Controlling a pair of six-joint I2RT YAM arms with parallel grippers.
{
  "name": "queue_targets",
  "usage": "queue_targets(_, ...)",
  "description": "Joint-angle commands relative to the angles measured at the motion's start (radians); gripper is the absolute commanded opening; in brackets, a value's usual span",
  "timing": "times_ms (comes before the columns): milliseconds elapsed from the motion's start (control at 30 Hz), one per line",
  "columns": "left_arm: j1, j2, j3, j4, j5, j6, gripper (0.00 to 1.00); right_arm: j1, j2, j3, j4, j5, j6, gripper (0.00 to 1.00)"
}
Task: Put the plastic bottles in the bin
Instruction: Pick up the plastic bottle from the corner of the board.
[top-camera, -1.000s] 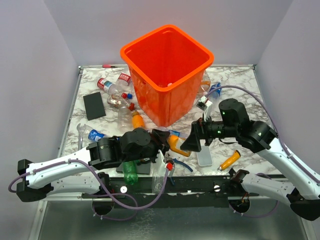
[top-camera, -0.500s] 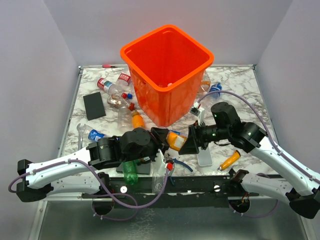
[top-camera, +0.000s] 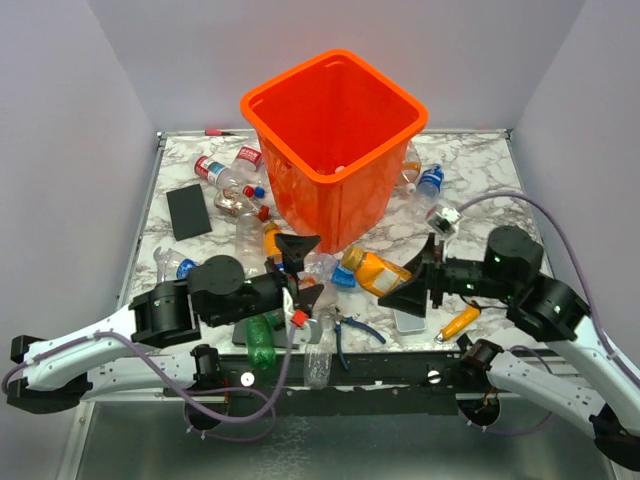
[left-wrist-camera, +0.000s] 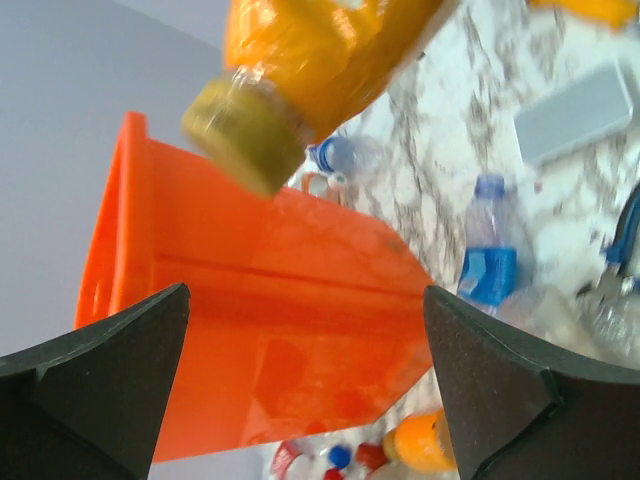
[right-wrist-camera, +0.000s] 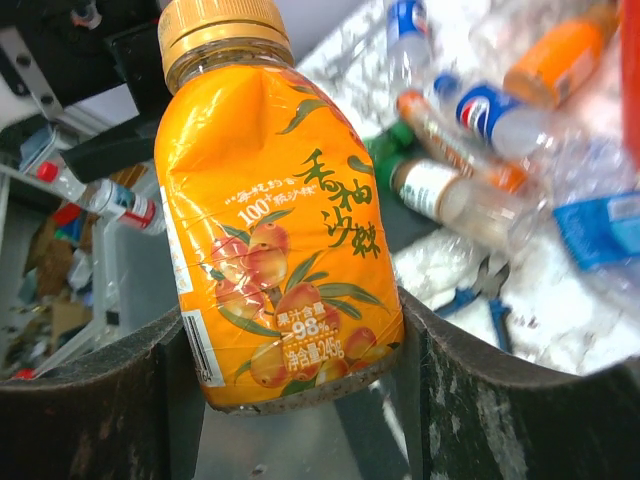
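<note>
The orange bin (top-camera: 335, 140) stands at the back middle of the table. My right gripper (top-camera: 404, 286) (right-wrist-camera: 300, 375) is shut on the base of an orange-labelled juice bottle (top-camera: 374, 272) (right-wrist-camera: 275, 230), held in front of the bin with its cap towards the left arm. My left gripper (top-camera: 301, 270) (left-wrist-camera: 305, 390) stands open and holds nothing, a little left of that bottle (left-wrist-camera: 310, 70), facing the bin (left-wrist-camera: 250, 330). More plastic bottles lie left of the bin (top-camera: 232, 187), right of it (top-camera: 428, 182) and near the left arm (top-camera: 181, 266).
A black flat pad (top-camera: 187, 211) lies at the left. A grey slab (top-camera: 408, 318), an orange-handled tool (top-camera: 458, 323) and blue pliers (top-camera: 352, 330) lie near the front edge. A green bottle (top-camera: 260, 341) lies by the left arm. A pink pen (top-camera: 215, 132) lies at the back left.
The right gripper closed on the orange bottle and drew it right. The left gripper let go of it, opened wide and pulled back to the left.
</note>
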Motion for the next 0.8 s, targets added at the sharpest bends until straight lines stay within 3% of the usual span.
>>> queue_targets(0,-0.005,-0.08,0.028,0.169,0.064,-0.348,0.99,0.005,-0.132,-0.071,0.143,0.088,-0.025,0.36)
queue_targets(133,-0.005,-0.025,0.067,0.378,0.014,-0.866,0.99,0.005,-0.251,-0.183,0.305,0.158,0.016,0.36)
queue_targets(233,-0.004,0.05,0.128,0.475,0.047,-1.132,0.99,0.004,-0.288,-0.218,0.362,0.175,0.024,0.35)
queue_targets(300,-0.004,0.059,0.054,0.681,0.04,-1.269,0.99,0.005,-0.298,-0.237,0.409,0.177,0.035,0.35)
queue_targets(400,-0.004,0.078,-0.038,0.944,0.048,-1.383,0.99,0.005,-0.314,-0.272,0.505,0.177,0.058,0.34)
queue_targets(600,-0.004,0.187,0.049,0.924,0.09,-1.427,0.97,0.005,-0.308,-0.329,0.699,0.161,0.112,0.34)
queue_targets(767,-0.004,0.245,0.089,0.923,0.074,-1.47,0.82,0.005,-0.26,-0.351,0.828,0.117,0.149,0.33)
